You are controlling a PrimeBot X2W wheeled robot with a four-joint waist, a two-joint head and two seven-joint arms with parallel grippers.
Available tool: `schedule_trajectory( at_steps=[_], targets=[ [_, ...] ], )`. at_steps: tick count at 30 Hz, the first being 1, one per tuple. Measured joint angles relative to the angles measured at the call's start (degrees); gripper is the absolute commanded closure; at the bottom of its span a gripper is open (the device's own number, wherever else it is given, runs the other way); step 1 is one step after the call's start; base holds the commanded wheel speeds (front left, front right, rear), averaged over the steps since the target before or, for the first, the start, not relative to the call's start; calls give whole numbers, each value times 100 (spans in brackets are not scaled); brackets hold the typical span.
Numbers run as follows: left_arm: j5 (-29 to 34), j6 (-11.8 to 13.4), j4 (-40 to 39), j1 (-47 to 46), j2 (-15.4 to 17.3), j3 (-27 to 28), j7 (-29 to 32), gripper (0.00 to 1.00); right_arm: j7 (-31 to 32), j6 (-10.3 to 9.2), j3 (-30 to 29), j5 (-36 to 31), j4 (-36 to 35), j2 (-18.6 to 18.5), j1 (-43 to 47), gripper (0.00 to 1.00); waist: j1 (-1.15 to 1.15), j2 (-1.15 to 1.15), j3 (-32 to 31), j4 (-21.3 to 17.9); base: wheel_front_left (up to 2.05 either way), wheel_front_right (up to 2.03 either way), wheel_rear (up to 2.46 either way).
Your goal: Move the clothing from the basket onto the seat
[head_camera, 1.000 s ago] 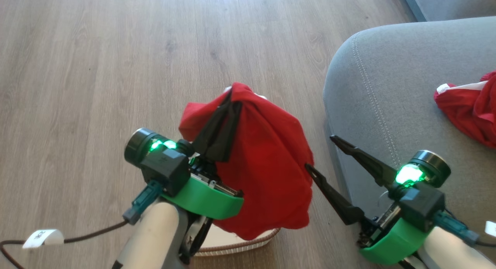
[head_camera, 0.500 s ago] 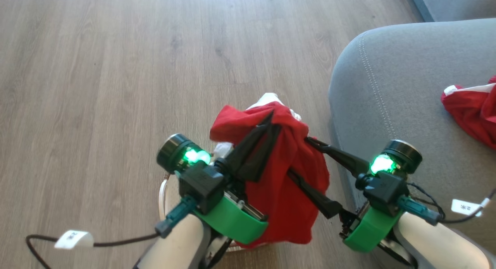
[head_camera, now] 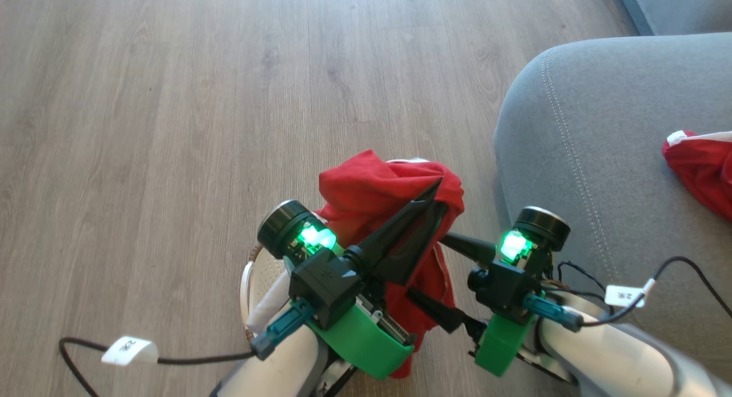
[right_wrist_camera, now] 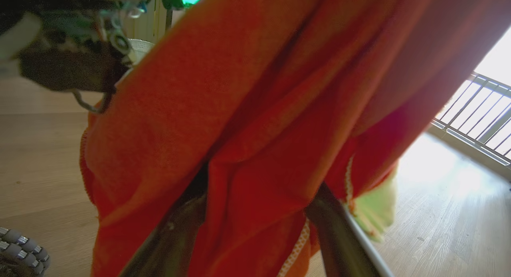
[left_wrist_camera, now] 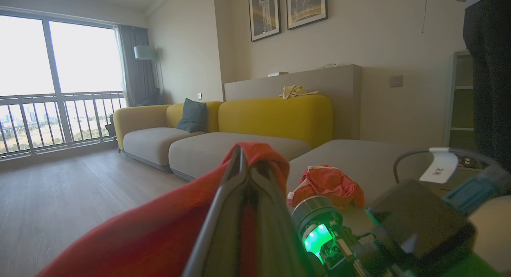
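Red garment [head_camera: 366, 194] clamped in left pincer [head_camera: 441, 194], raised just right of basket [head_camera: 247, 282] (cream perforated inside showing); right pincer [right_wrist_camera: 259, 189] apart, straddling it; second garment [head_camera: 700, 165] on seat [head_camera: 600, 128]

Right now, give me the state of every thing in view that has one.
red garment, lifted, hanging from the left hand.
left hand, shut on the red garment.
right hand, open, fingers spread at the hanging cloth.
second red garment, crumpled on the seat.
basket, on the floor, partly hidden.
seat, holding one garment.
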Motion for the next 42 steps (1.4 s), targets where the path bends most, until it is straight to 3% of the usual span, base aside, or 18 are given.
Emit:
schedule_trajectory(
  at_steps=[8,9,10,11,12,24,34,42],
  targets=[
    [-3,-22,8,-1,3,-103,0,100,1,0,-91,-126,376,460,-120,0,0,0,-25,52,0,0,0],
    [-4,-23,8,-1,3,-134,0,100,1,0,-146,-134,400,531,-120,13,0,0,-28,63,0,0,0],
    [-13,-23,8,-1,3,-164,0,100,1,1,-201,-124,467,598,-119,13,0,0,-33,72,0,0,0],
    [-51,-24,8,-1,3,-176,0,100,1,1,-252,-115,549,655,-113,76,0,0,-36,82,0,0,0],
    [-105,-25,7,-1,3,-177,0,100,5,1,-309,-113,599,694,-99,100,0,0,-37,94,0,0,0],
    [-136,-8,12,13,4,134,0,100,7,1,-1683,-97,771,1070,446,100,0,0,-46,125,0,0,0],
    [-137,67,46,204,1,434,0,100,8,0,-2975,7,516,1445,805,100,0,0,-63,32,0,0,0],
    [-137,33,260,254,1,483,-1,100,13,0,-3268,7,48,1631,872,100,0,0,-47,19,0,0,0]
  ],
)
